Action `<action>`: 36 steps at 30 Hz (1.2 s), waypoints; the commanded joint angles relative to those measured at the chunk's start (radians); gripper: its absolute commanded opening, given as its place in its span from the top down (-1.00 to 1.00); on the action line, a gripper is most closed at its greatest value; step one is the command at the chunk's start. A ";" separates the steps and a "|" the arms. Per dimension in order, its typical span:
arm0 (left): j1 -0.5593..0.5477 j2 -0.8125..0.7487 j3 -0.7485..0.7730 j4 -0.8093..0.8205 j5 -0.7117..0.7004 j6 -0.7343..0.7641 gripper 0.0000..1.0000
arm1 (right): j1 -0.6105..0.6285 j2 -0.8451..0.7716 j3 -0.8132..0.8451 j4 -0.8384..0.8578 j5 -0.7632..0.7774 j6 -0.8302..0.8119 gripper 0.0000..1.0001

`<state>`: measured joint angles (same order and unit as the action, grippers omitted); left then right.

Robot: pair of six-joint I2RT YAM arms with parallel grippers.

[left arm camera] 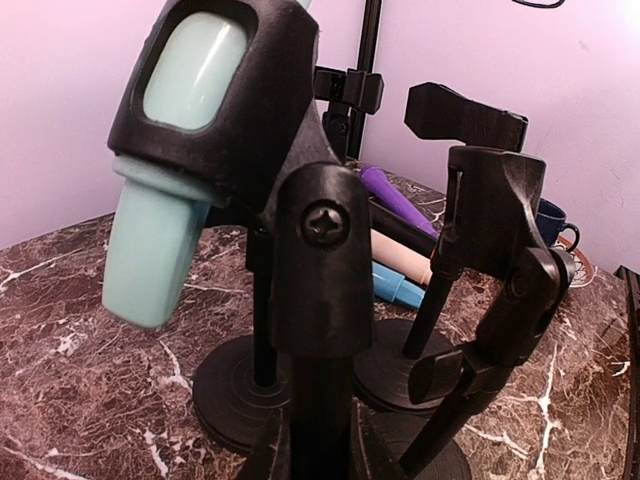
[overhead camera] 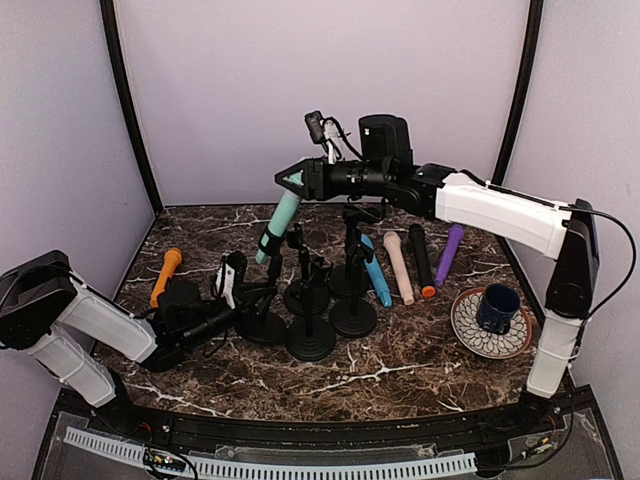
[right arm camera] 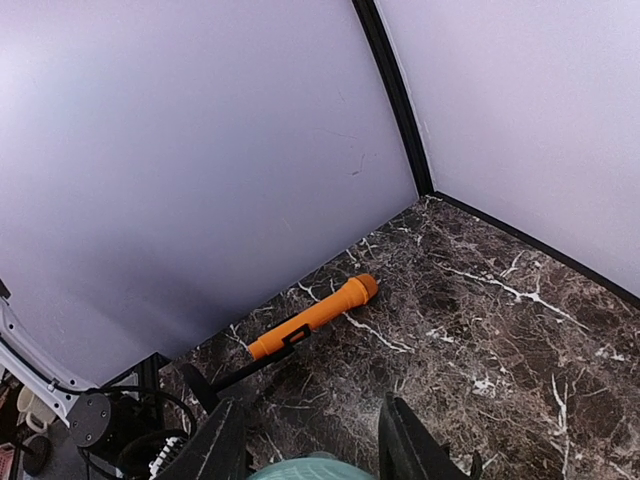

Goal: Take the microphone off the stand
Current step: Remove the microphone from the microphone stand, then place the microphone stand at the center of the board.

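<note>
Overall, the marbled counter (overhead camera: 420,360) carried everything, with the right arm (overhead camera: 495,210) stretched across it from the right and the left arm (overhead camera: 90,325) lying low at the near left. A cluster of black stands (overhead camera: 311,340) stood mid-counter; the leftmost stand (overhead camera: 262,325) held the teal microphone (overhead camera: 280,222) tilted in its clip (left arm camera: 250,120), top end leaning up and to the right. The right pincer (overhead camera: 293,182) was clamped on that top end, a finger on each side of it in the right wrist view. The left pincer (overhead camera: 250,297) reached in low by that stand's pole; whether it was apart or together I could not tell. Right of the stands lay the blue microphone (overhead camera: 378,280), beige microphone (overhead camera: 398,268), black microphone (overhead camera: 422,262) and purple microphone (overhead camera: 449,253) side by side, while an orange microphone (overhead camera: 165,275) lay at the far left. A patterned plate (overhead camera: 470,335) at the right bore a dark blue mug (overhead camera: 497,308)
</note>
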<state>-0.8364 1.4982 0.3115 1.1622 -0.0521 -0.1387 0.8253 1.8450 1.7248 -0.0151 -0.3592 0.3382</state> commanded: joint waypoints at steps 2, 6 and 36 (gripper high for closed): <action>0.014 0.034 -0.068 -0.204 -0.083 -0.033 1.00 | -0.051 -0.173 0.026 0.281 -0.130 -0.058 0.71; 0.015 0.030 -0.073 -0.200 -0.081 -0.033 1.00 | -0.051 -0.171 0.032 0.299 -0.211 -0.062 0.71; 0.035 0.040 0.032 -0.061 -0.314 0.033 1.00 | -0.172 -0.456 -0.152 0.039 0.453 -0.162 0.71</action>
<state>-0.8242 1.5063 0.3027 1.0794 -0.2768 -0.1661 0.7265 1.4624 1.6104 0.0902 -0.1272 0.1921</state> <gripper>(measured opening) 0.168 0.437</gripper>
